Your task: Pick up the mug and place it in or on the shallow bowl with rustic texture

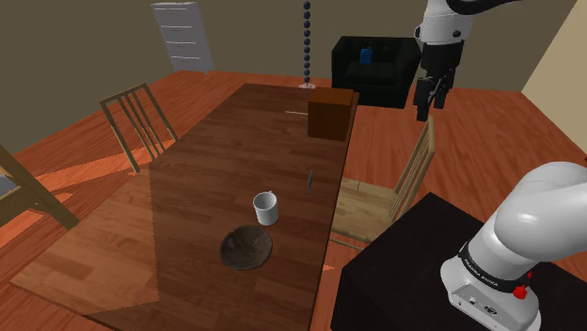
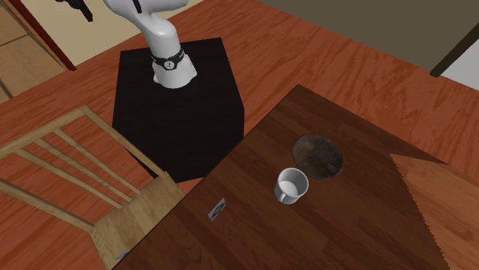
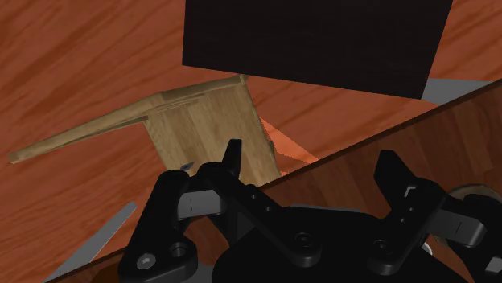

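A white mug [image 1: 266, 208] [image 2: 292, 185] stands upright on the dark wooden table [image 1: 216, 160], its mouth facing up. Right beside it, toward the table's near edge, lies the shallow, rough brown bowl [image 1: 246, 248] [image 2: 318, 154], with nothing in it. My black gripper [image 1: 425, 99] hangs high in the air off the table's side, above the wooden chair, far from the mug. In the wrist view the gripper [image 3: 312, 165] is open, its fingers [image 3: 233, 157] well apart with nothing between them.
A brown box [image 1: 331, 115] sits at the table's far end. A small flat tag [image 1: 309, 179] [image 2: 217, 209] lies near the table edge. A wooden chair [image 1: 386, 193] [image 3: 209, 129] stands between table and black stand [image 1: 404, 273]. Another chair [image 1: 139, 118] is across the table.
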### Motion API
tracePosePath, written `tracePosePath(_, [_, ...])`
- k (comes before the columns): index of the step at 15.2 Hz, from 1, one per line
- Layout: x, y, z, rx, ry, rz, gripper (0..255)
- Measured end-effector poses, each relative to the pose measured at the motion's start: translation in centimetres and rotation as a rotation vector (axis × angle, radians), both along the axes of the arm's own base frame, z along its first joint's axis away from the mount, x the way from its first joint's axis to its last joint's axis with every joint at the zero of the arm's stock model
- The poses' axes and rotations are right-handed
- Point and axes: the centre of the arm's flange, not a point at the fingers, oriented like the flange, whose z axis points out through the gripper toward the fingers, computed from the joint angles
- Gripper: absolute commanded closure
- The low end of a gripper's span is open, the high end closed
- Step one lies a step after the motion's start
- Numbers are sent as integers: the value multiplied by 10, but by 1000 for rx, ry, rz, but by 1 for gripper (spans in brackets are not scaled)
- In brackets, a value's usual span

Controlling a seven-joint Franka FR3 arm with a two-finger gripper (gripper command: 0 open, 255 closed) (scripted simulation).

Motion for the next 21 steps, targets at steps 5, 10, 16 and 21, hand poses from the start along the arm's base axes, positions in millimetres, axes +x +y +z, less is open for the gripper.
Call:
tracePosePath(5, [20, 25, -21, -4, -10, -1, 0])
tracePosePath(10, [49, 70, -63, -12, -25, -2, 0])
tracePosePath(16, [80, 124, -107, -21, -47, -5, 0])
tracePosePath(21, [111, 166, -145, -28, -65, -7, 0])
